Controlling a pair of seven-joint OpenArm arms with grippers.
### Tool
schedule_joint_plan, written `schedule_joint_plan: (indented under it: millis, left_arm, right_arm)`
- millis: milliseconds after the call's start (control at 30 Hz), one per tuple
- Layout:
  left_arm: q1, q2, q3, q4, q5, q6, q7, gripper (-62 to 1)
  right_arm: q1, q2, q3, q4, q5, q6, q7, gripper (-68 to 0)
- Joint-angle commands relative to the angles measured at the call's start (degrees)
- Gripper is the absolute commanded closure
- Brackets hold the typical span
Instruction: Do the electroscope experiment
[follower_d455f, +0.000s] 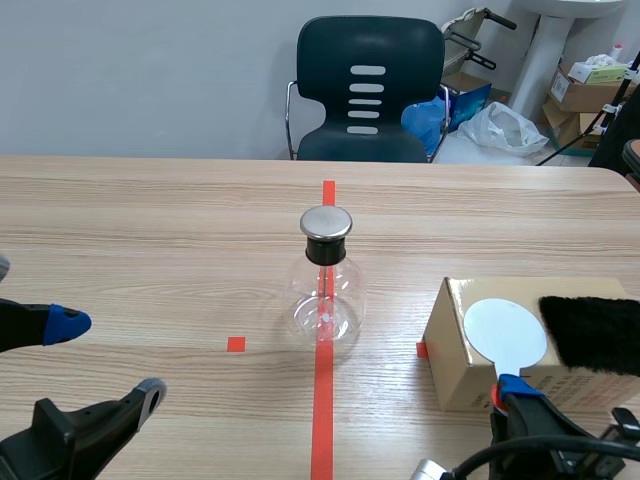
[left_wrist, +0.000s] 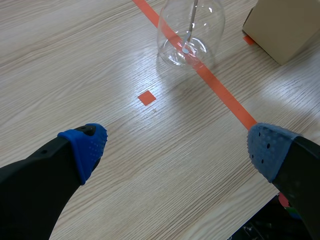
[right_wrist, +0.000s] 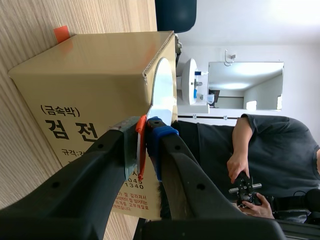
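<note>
Closest to the camera, the right gripper (follower_d455f: 510, 392) sits at the near edge of a tan cardboard box (follower_d455f: 452, 365). Its jaws are clamped on the thin orange-red handle (right_wrist: 141, 145) of a flat white round paddle (follower_d455f: 505, 333), which lies on top of the box. A patch of black fur (follower_d455f: 595, 333) lies just beside the disc on the same box top.

The left gripper (follower_d455f: 108, 358) hovers low over the pale wooden table (follower_d455f: 150, 230) on the robot's left. Its jaws are wide apart and hold nothing.

The electroscope, a clear round glass flask (follower_d455f: 325, 295) with a black neck and a shiny metal cap (follower_d455f: 326, 222), stands upright on the orange-red tape line (follower_d455f: 322, 400) at the table's middle. It is well apart from both grippers.

The step in hand appears to be picking up the paddle to charge it. To do this well:
- Grip the handle only.
- Lift the disc flat off the box.
- Rub its face firmly across the fur.
- Carry it toward the metal cap without knocking the glass.
</note>
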Motion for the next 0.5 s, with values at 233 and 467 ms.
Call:
schedule_joint_plan:
  millis: [233, 467]
  left_arm:
    - [0.1, -0.2, -0.2, 0.8, -0.3, -0.1, -0.6, -60.4]
    - [0.1, -0.2, -0.2, 0.8, -0.4, -0.1, -1.1, -60.4]
  right_arm:
    - [0.2, 0.5, 0.2, 0.7, -0.2, -2.6, 0.0, -0.9]
    - [0.3, 0.5, 0.2, 0.7, -0.2, -2.6, 0.0, -0.9]
